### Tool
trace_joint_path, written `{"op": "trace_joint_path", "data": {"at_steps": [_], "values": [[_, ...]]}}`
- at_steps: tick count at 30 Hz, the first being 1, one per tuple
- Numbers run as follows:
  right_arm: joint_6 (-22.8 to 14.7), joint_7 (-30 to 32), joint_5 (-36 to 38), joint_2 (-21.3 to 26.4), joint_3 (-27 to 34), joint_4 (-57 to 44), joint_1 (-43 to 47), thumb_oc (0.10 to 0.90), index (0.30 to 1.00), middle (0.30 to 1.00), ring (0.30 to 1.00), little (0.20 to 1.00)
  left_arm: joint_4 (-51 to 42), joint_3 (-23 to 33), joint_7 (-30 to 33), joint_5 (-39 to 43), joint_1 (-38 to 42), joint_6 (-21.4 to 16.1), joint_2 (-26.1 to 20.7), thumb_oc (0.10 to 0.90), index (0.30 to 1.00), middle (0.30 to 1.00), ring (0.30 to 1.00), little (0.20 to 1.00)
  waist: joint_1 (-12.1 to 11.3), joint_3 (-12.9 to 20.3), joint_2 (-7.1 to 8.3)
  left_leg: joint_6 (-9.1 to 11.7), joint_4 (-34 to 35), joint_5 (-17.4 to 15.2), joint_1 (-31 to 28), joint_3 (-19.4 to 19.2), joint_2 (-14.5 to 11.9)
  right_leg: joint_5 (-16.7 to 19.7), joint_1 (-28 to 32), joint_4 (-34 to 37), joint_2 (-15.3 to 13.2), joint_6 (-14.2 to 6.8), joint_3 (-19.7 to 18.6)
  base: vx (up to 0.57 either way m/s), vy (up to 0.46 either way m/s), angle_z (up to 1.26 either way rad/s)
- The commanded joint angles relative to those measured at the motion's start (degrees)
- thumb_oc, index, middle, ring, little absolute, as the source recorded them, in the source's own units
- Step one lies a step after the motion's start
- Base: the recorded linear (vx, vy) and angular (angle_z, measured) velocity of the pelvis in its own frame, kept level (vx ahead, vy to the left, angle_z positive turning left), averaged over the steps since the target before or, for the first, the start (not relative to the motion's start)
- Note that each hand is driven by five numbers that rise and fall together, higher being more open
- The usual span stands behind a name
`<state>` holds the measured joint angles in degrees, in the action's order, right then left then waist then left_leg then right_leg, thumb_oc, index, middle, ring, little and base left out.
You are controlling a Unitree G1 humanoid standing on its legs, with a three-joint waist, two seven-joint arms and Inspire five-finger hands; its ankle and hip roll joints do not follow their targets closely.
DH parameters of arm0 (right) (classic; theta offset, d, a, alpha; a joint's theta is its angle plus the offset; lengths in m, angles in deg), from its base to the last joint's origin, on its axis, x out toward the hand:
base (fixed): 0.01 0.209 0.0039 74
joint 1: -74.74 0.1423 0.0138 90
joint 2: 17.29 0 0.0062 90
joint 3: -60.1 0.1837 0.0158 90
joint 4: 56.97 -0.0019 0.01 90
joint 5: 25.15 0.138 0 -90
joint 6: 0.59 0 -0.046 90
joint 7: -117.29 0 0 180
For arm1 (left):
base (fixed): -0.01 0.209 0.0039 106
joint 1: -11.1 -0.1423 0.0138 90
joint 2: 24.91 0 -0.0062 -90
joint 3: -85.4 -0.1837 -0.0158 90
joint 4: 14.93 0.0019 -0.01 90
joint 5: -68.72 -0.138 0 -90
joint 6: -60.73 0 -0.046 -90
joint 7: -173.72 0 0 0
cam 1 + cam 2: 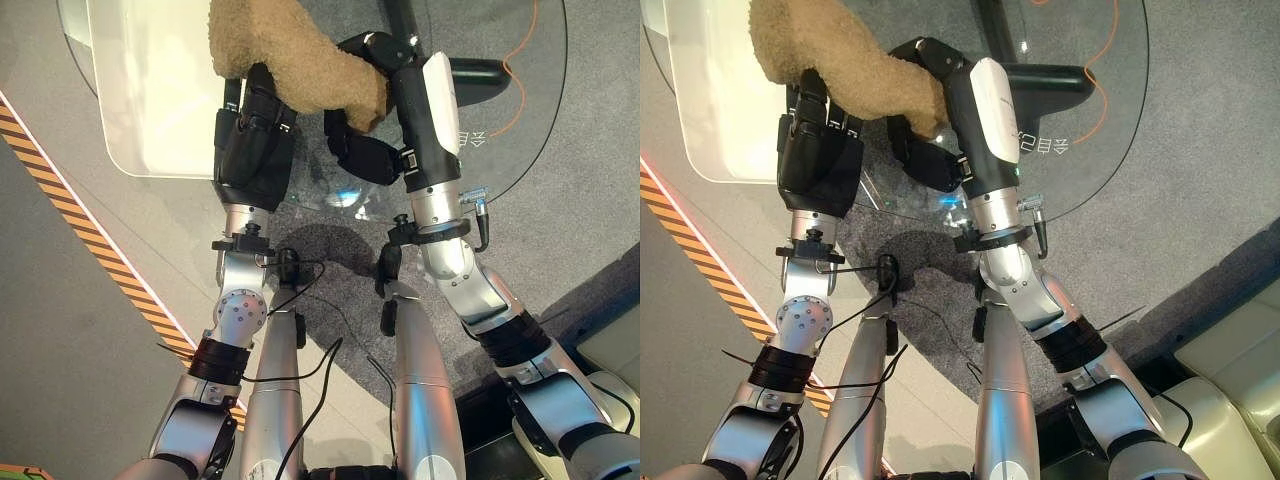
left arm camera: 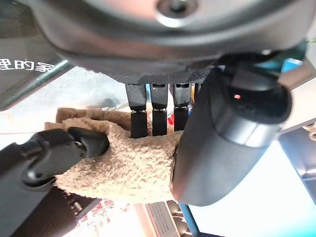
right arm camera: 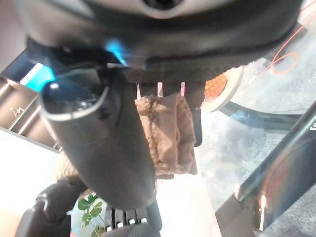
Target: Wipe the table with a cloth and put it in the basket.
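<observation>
**Both hands on the cloth, basket unsighted**

I have the tan fleecy cloth point(image 1: 290, 55) bunched over the glass table point(image 1: 520, 140), near its front edge, with both hands on it. My left hand point(image 1: 255, 145) sits at the cloth's left end; its fingers point(image 2: 153, 116) run straight onto the pile, and I read it as gripping rather than pressing with open fingers. My right hand point(image 1: 365, 150) has the cloth's right end: the fabric wraps round its curled fingers and a fold hangs from the grip in the right wrist view.

My worry is uneven pull. If the right hand drags harder than the left, the cloth may slide out of the left fingers or roll up instead of wiping flat.

The cloth's far end is cut off by the picture edge, and its underside is well clear of the glass. I cannot make out a basket, so the drop-off point is unknown to me.
</observation>
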<state>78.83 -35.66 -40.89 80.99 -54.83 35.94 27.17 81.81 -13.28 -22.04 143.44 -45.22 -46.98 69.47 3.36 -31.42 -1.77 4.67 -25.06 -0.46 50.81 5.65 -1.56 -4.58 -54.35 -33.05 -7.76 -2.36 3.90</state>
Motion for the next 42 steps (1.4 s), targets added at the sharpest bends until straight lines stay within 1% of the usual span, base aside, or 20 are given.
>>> {"op": "trace_joint_path", "data": {"at_steps": [1,7,23,31,33,42], "values": [[1.0,1.0,-0.9,0.0,3.5,-0.7,2.1,0.8,0.9,0.9,0.9,0.9,-14.3,-3.0,-10.9,-2.1,7.7,-3.0,1.2,0.1,0.3,0.3,0.3,0.2,-1.8,1.6,1.05,-6.8,-0.4,-2.8,-1.3,-5.7,6.3,0.6,2.6,4.1,7.4,2.1,0.7,0.0,0.0,0.0],[0.4,1.5,-0.9,-0.1,4.3,-1.6,1.9,0.8,0.9,0.9,0.9,0.9,-14.7,-2.8,-10.6,-1.9,7.3,-3.8,1.3,0.1,0.3,0.3,0.3,0.2,-1.7,1.6,1.07,-6.9,-0.6,-3.0,-1.3,-5.7,6.4,0.5,2.6,3.9,7.6,2.1,0.6,0.0,0.0,0.0],[-0.5,3.0,-1.7,-0.1,6.0,-3.5,1.7,0.8,0.9,0.9,0.9,0.9,-14.8,-2.5,-9.9,-2.0,7.6,-4.2,1.4,0.1,0.3,0.3,0.3,0.2,-1.5,1.6,1.25,-6.9,-0.6,-3.1,-1.4,-5.9,6.2,0.6,2.6,4.1,7.8,2.1,0.4,0.0,0.0,0.0],[0.0,4.2,-2.1,0.1,6.6,-3.0,1.6,0.8,0.9,0.9,0.9,0.9,-14.3,-1.7,-10.3,-1.6,7.5,-4.6,1.5,0.1,0.3,0.3,0.3,0.2,-1.4,1.6,1.33,-6.9,-0.6,-3.2,-1.4,-6.0,6.1,0.6,2.7,4.0,7.8,2.1,0.3,0.0,0.0,0.0],[-0.3,5.1,-2.3,0.2,7.2,-3.3,0.7,0.8,0.9,0.9,0.9,0.9,-14.5,-1.6,-10.4,-1.5,7.2,-4.7,1.4,0.1,0.3,0.3,0.3,0.2,-1.3,1.6,1.36,-6.9,-0.4,-3.2,-1.5,-6.0,6.0,0.6,2.7,4.0,7.8,2.0,0.3,0.0,0.0,0.0],[0.6,11.2,-2.2,0.8,9.8,-2.4,-0.5,0.8,0.9,0.9,0.9,0.9,-14.2,-0.8,-10.8,-1.2,6.9,-5.2,0.8,0.1,0.3,0.3,0.3,0.2,-1.1,1.6,1.75,-6.8,-0.3,-3.3,-2.0,-6.1,5.9,0.7,3.2,4.4,8.0,1.9,0.1,0.0,0.0,0.0]]}}
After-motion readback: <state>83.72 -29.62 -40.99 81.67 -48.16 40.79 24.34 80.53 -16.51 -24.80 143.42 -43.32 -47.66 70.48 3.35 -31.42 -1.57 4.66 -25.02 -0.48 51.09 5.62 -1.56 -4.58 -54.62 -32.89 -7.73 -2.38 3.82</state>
